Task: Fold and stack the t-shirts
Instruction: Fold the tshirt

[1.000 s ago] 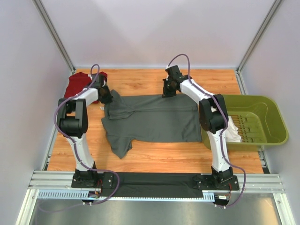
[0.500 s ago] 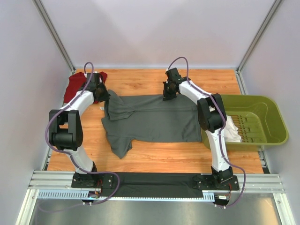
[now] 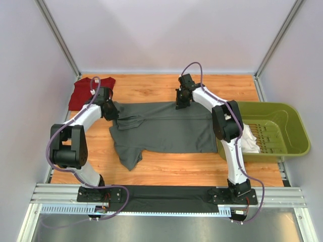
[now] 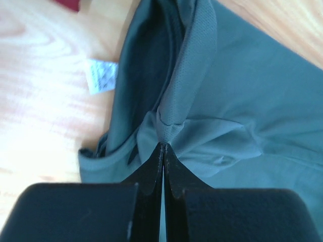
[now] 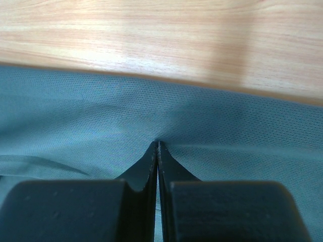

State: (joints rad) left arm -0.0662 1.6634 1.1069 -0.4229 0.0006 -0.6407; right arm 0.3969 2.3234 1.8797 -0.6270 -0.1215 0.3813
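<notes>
One grey tee (image 3: pixel 166 132) clamped by left end effector (image 4: pixel 162 147) and right end effector (image 5: pixel 157 144); one red tee (image 3: pixel 82 94).

The grey t-shirt (image 4: pixel 242 75) is matt fine-knit cloth; the table (image 5: pixel 151 35), smooth glossy wood.

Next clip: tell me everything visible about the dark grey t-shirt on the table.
The dark grey t-shirt is a soft, fine-knit short-sleeved tee lying mostly flat on the wooden table, collar to the left, hem to the right, one sleeve splayed toward the arms' bases. A small white label shows beside the collar. The left gripper pinches a ridge near the collar; the right gripper pinches its far edge.
</notes>
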